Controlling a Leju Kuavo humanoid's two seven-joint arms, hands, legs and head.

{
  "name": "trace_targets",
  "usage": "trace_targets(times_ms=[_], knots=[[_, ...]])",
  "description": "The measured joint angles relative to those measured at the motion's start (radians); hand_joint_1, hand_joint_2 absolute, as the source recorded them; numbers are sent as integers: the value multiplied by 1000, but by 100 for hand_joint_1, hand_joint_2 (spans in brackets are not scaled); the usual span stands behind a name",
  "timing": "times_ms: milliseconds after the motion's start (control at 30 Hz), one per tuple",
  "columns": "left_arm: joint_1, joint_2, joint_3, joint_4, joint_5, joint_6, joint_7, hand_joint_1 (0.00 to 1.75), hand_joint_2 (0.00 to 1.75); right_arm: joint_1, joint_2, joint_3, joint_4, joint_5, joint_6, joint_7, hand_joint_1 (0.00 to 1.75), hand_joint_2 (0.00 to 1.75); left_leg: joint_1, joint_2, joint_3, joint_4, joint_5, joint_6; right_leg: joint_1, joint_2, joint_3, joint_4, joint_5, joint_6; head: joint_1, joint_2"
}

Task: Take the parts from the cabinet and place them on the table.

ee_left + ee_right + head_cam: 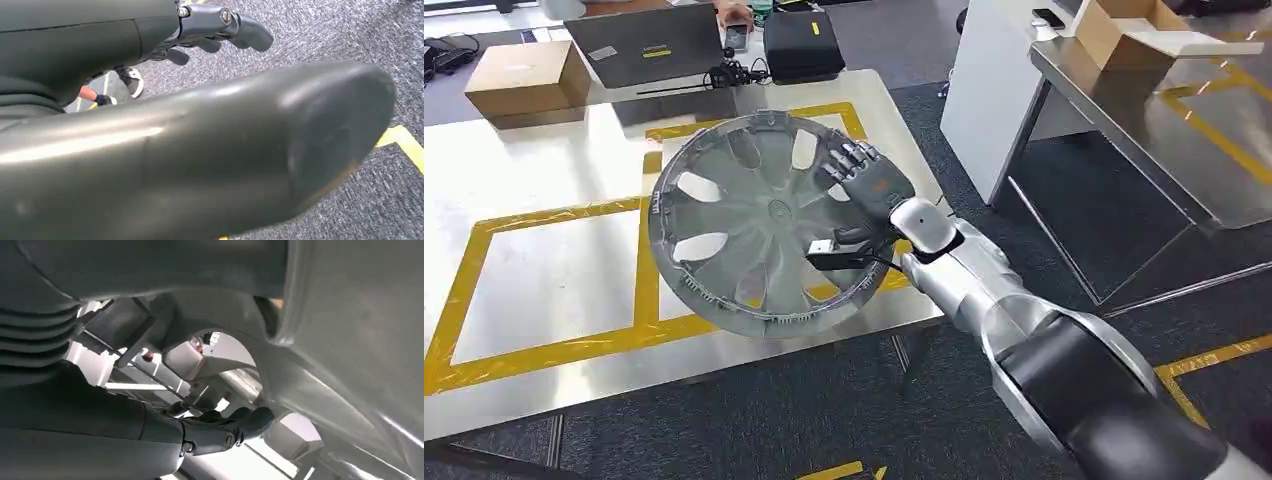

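One round silver spoked hubcap | right hand grasping its rim | steel table

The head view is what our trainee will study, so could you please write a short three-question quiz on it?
1. True or false: the right hand grips the wheel cover.
2. The wheel cover is over: A) the steel table B) the floor C) a cardboard box.
3. What colour is the tape on the table?

Key: 1 true; 2 A; 3 yellow.
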Motion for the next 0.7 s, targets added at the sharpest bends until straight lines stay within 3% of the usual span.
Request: trace_targets(times_ms=[467,700], knots=[[0,0,0,0,-11,-29,3,0,0,11,-23,-5,4,3,13,-5,0,0,0,0,0,0,0,0,0,0,0,0,0,0,0,0],[0,-1,0,0,-35,-39,62,0,0,16,-22,0,8,40,68,-9,0,0,0,0,-1,0,0,0,0,0,0,0,0,0,0,0]])
